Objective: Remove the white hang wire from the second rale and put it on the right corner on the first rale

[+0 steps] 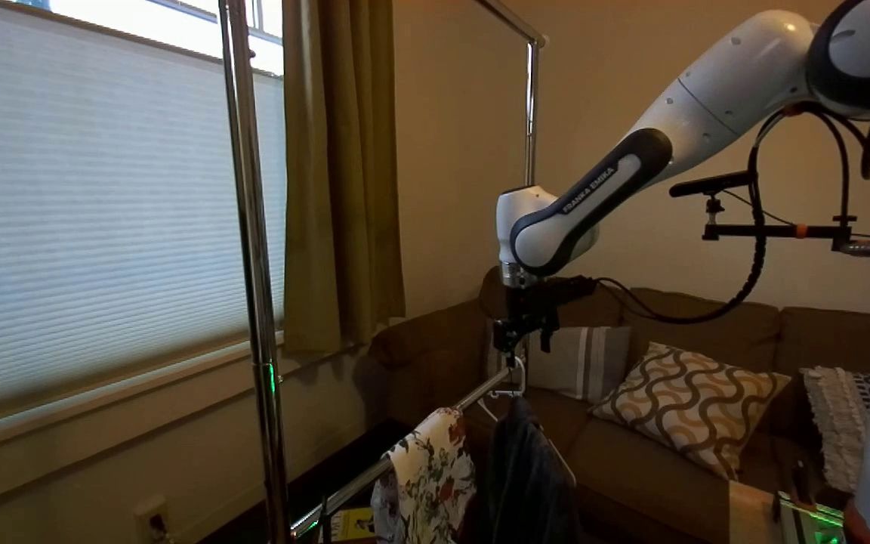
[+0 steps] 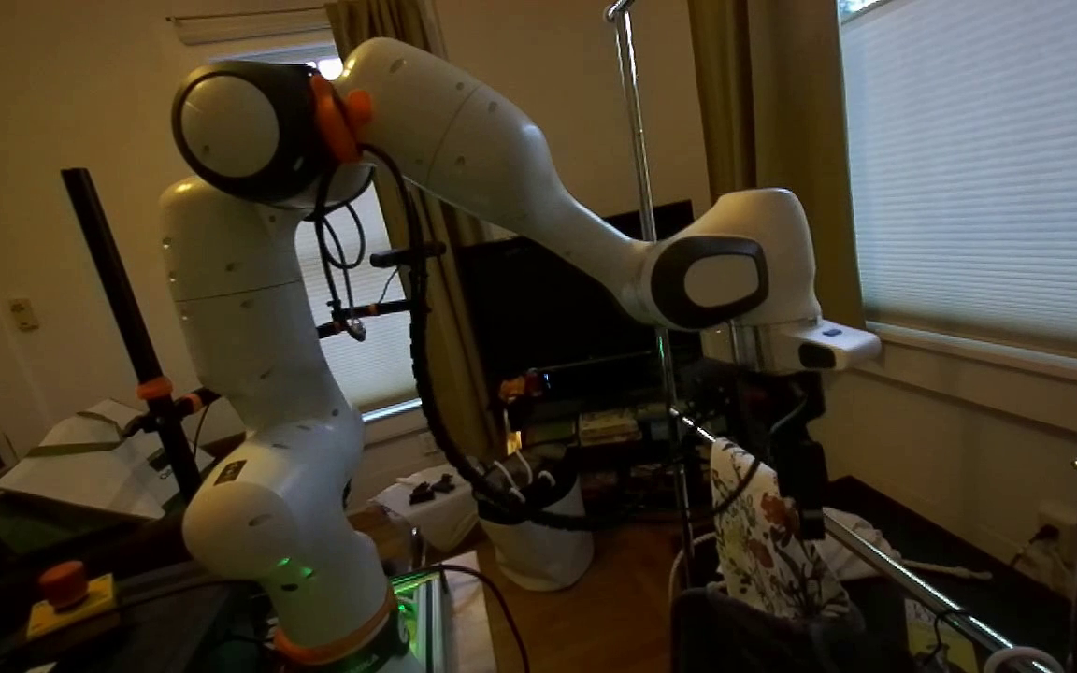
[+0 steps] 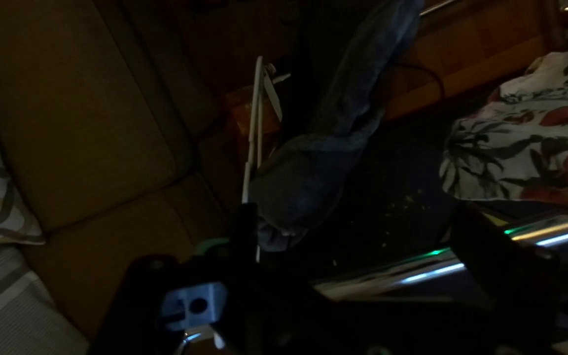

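There's FRANKA EMIKA lettering clear on the arm! At the lower crossbar, the gripper gapes wide; the white hanger hangs from that bar.

Brown sofa, pale window blind, dimly lit; floor apparently wood.

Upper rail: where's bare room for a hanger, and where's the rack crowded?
In an exterior view, the upper rail is bare from the picture's top edge to the upright. Crowded: around the lower rail, with floral garment, dark garment and white hanger.
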